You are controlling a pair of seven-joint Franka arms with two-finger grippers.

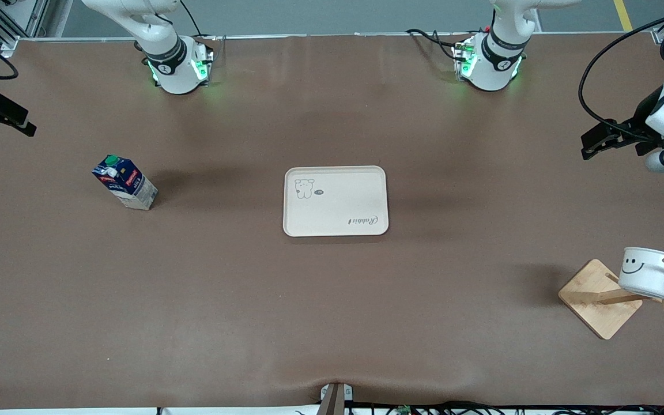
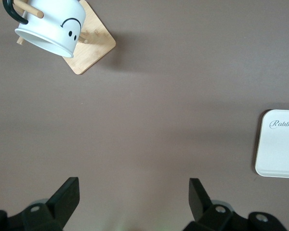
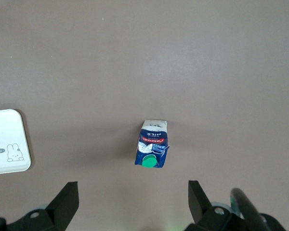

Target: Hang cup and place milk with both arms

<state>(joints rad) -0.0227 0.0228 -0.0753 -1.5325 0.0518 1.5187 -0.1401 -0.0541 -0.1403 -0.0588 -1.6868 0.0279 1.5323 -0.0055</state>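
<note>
The white cup with a smiley face hangs by its black handle on a peg of a wooden rack near the left arm's end of the table. It also shows in the left wrist view. The dark blue milk carton with a green cap stands upright near the right arm's end, and shows in the right wrist view. My left gripper is open and empty, up in the air at the left arm's end. My right gripper is open and empty, up in the air near the milk.
A cream tray with a rabbit drawing lies flat in the middle of the brown table. It shows at the edge of the left wrist view and of the right wrist view. Cables trail by the left arm.
</note>
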